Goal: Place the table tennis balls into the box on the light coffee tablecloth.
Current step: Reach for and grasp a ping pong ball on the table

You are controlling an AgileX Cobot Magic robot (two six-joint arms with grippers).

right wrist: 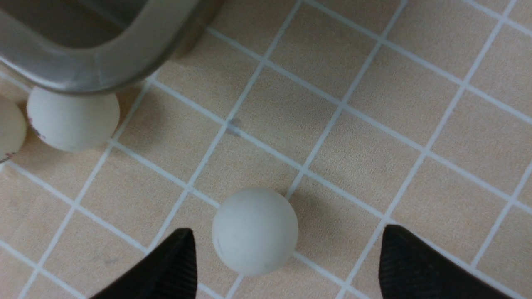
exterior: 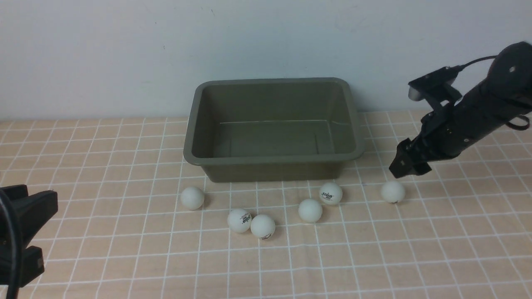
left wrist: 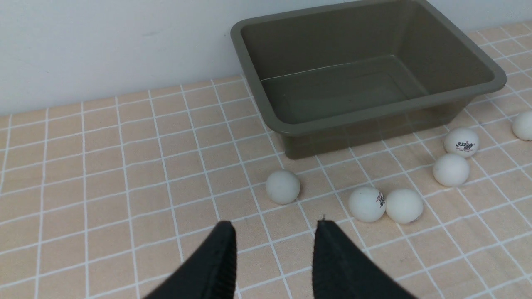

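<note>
Rightmost table tennis ball (right wrist: 254,231) rests on the light coffee tablecloth (right wrist: 374,124) below my right gripper's (right wrist: 286,232) wide-open, empty jaws, untouched, which its wrist view and the front view show me. Front view: five other balls (exterior: 309,210) before the box (exterior: 274,158).

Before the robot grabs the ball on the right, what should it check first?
1. The right gripper has its jaws wider apart than the rightmost ball: ok.
2. That ball is centred between the jaws: not ok, the right wrist view shows it nearer one jaw.
3. It sits apart from the nearest other ball and the box: ok.
4. The box is open with nothing inside: ok.
5. The left gripper is far off and holds nothing: ok.
6. The jaws are low enough over the tablecloth: not ok, they are still above the ball.
</note>
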